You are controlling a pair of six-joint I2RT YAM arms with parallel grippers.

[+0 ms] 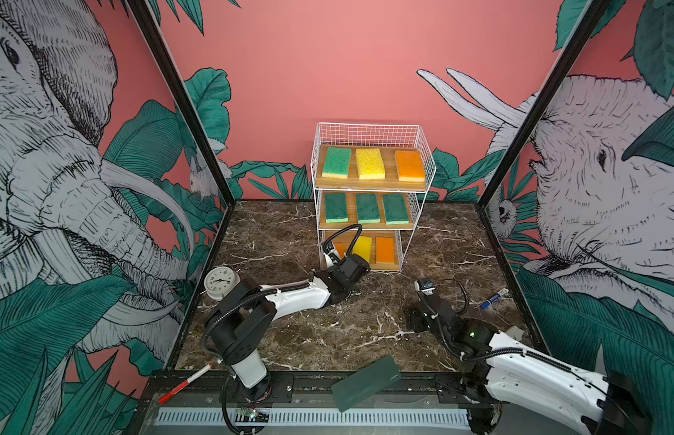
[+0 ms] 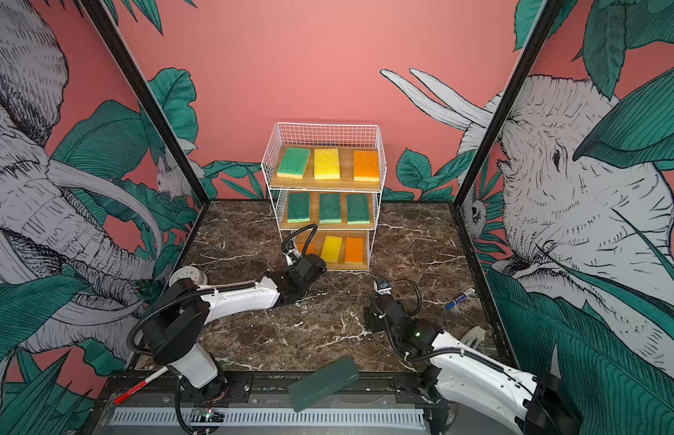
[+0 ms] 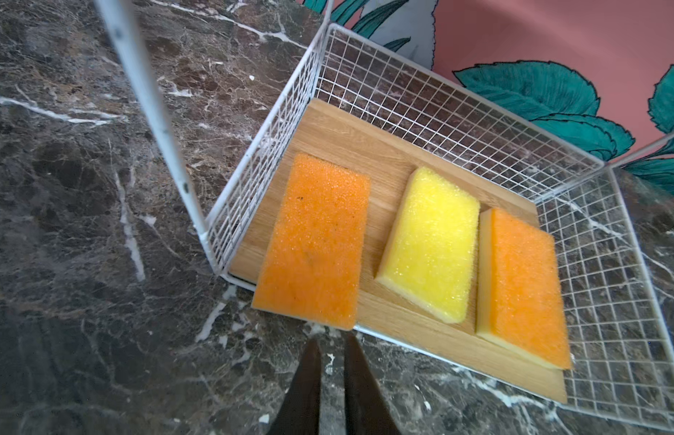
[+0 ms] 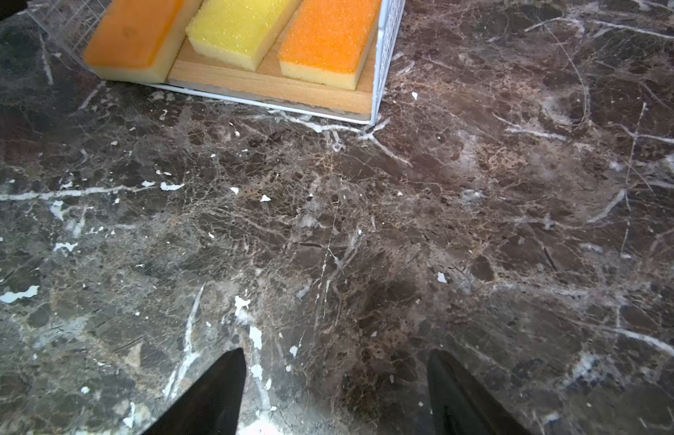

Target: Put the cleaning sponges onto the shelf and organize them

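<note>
Seemingly the job is finishing: all 9 cleaning sponges (image 1: 370, 162) are lying on the shelf (image 1: 369, 127), 3 per board. The left-hand orange sponge (image 3: 314, 244) on the lowest board (image 3: 346, 128) is overhanging its front edge, likely calling for a gentle push inward. The left gripper (image 3: 331, 339) is hovering low just before it, jaws nearly together, empty; the right gripper (image 4: 335, 356) is hovering over the marble table (image 4: 365, 226), jaws wide apart.

Left arm (image 1: 301, 297) hid most of leftmost bottom-tier orange sponge (image 1: 339, 249) in both top views; clock (image 2: 186, 274) partly covered too.
</note>
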